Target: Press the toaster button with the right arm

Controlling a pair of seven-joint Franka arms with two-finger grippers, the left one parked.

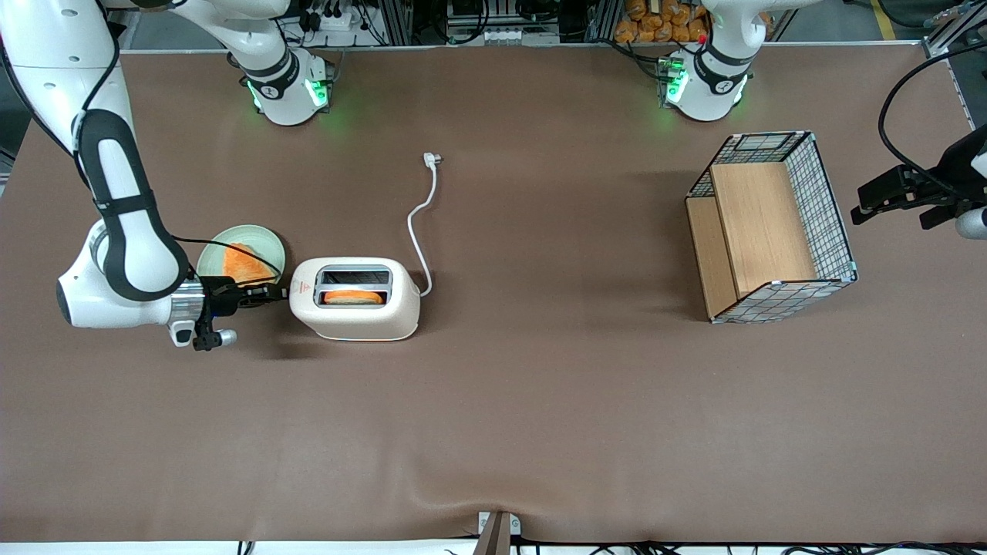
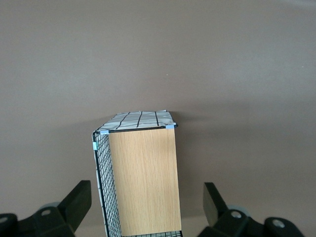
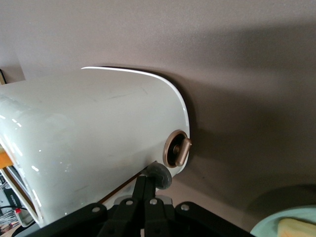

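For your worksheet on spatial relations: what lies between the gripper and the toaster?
Nothing: in the front view the gripper reaches the toaster end directly.

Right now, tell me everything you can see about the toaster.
The toaster is cream-white, glossy and rounded, standing upright on the brown table. Its grey-rimmed slot holds an orange slice. A white cord trails from one end, unplugged. At the other end, the gripper meets the toaster button, fingers closed together.

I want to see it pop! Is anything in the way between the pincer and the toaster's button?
Nothing visible. The pincer is already at the toaster's narrow end, its shut fingertips at the small bronze toaster button. The plate sits beside it, farther from the camera.
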